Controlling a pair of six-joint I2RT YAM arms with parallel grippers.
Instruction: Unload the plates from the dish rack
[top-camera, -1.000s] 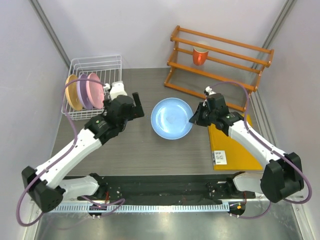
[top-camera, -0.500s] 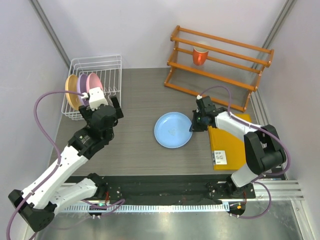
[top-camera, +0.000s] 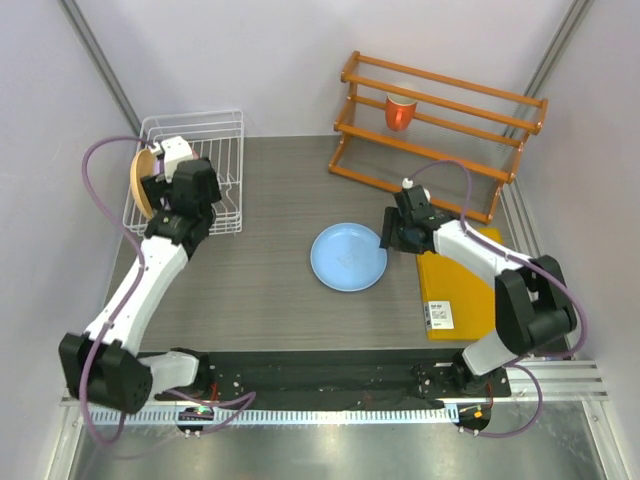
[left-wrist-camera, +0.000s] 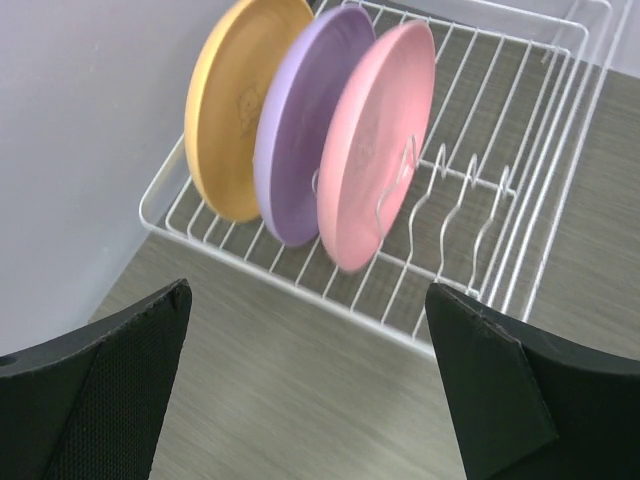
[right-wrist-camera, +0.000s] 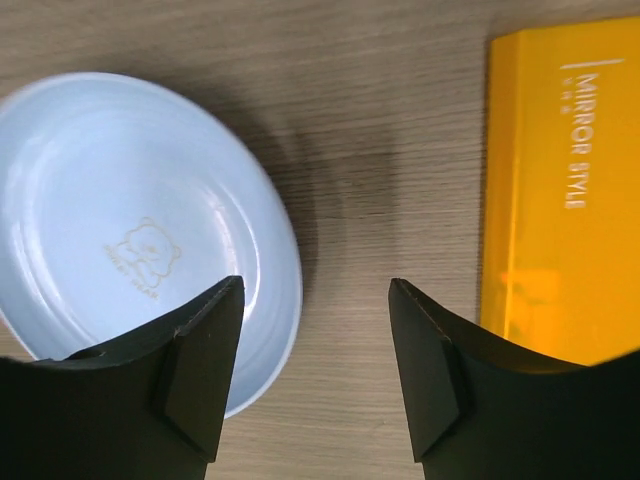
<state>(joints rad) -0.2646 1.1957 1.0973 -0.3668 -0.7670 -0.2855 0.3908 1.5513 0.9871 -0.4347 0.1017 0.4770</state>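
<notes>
The light blue plate (top-camera: 348, 257) (right-wrist-camera: 130, 230) lies flat on the table. My right gripper (top-camera: 391, 238) (right-wrist-camera: 315, 300) stands open at its right rim, one finger over the rim, holding nothing. The white wire dish rack (top-camera: 215, 125) (left-wrist-camera: 300, 287) sits at the back left. Upright between its dividers stand the orange-yellow plate (top-camera: 135, 180) (left-wrist-camera: 235, 110), the lilac plate (left-wrist-camera: 300, 120) and the pink plate (left-wrist-camera: 375, 150). My left gripper (top-camera: 172, 205) (left-wrist-camera: 310, 330) hangs wide open and empty above the table, just short of the rack's near rim. In the top view my arm hides the lilac and pink plates.
An orange wooden slatted shelf (top-camera: 440, 120) stands at the back right with an orange-red cup (top-camera: 399, 112) on it. A flat yellow box (top-camera: 460, 290) (right-wrist-camera: 560, 200) lies just right of the right gripper. Grey walls close in both sides.
My right gripper lowered the blue plate, then opened and let go of it. My left arm swung back and left to the rack.
</notes>
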